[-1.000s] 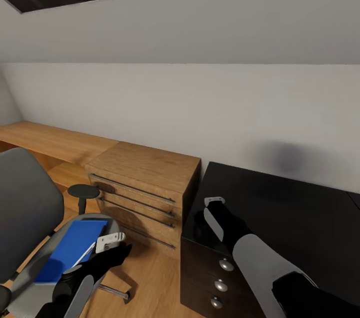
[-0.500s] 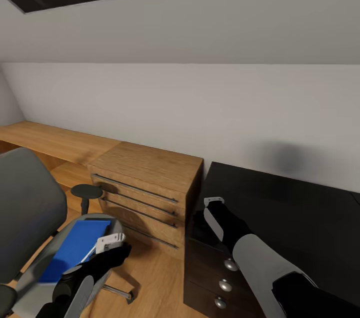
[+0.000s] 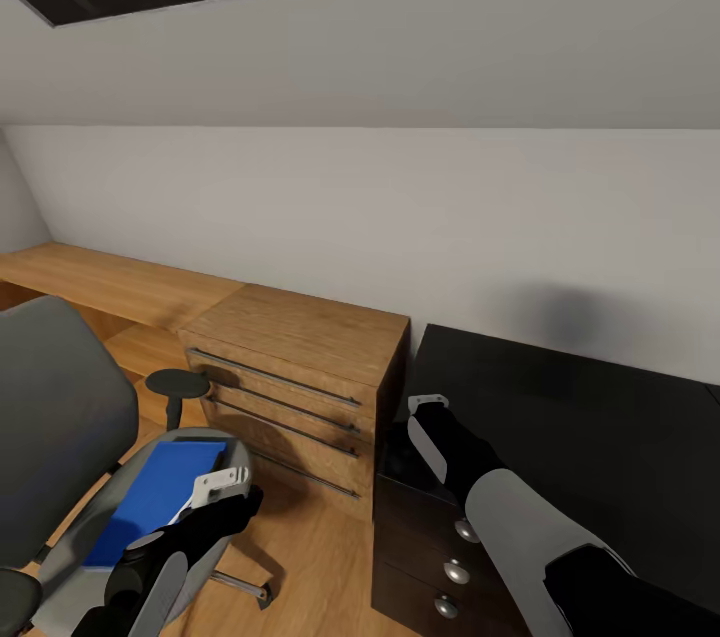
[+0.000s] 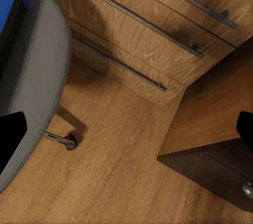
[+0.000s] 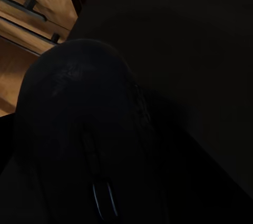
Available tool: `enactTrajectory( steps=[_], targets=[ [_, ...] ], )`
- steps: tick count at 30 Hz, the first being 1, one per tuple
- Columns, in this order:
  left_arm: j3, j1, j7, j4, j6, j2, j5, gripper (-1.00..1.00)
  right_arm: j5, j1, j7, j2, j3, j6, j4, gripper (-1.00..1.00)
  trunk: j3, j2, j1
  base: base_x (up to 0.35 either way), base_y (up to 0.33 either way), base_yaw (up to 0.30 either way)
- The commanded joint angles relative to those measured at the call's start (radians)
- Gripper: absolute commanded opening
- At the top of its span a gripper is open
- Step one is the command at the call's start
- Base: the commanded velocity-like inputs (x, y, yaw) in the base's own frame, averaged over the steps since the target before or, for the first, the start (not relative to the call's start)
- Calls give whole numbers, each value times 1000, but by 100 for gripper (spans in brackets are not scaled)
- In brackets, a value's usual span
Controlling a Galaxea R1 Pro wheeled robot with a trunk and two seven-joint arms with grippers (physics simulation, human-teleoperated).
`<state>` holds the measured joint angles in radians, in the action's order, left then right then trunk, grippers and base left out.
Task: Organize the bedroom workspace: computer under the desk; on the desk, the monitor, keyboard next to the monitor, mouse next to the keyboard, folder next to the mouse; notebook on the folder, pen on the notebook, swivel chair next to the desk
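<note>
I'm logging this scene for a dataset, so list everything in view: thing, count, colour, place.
swivel chair: one, grey, lower left on the floor.
folder: one, bright blue, flat on the chair seat.
oak drawer cabinet: one, light wood, between chair and desk.
low oak bench: one, light wood, along the wall.
desk: one, glossy black, right, with silver-knobbed drawers.
mouse: one, dark, close before the right wrist camera, over the desk.
left hand: black fingers, above the chair seat's edge.
right hand: over the desk corner.
</note>
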<state>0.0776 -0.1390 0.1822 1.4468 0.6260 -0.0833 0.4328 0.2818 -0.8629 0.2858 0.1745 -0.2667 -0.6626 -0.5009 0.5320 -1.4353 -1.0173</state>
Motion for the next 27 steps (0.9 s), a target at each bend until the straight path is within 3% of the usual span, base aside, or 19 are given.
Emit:
enactTrajectory(
  steps=[1, 26, 27],
  targets=[
    [2, -1, 10, 1, 3, -1, 11, 100, 13, -1, 13, 0, -3, -3, 0, -100, 1, -1, 0, 0, 0, 0],
    [2, -1, 10, 0, 2, -1, 11, 100, 10, -1, 67, 0, -3, -7, 1, -100, 1, -1, 0, 0, 0, 0],
    [2, -1, 10, 0, 2, -1, 11, 100, 10, -1, 67, 0, -3, -7, 1, 100, 1, -1, 0, 0, 0, 0]
  ],
)
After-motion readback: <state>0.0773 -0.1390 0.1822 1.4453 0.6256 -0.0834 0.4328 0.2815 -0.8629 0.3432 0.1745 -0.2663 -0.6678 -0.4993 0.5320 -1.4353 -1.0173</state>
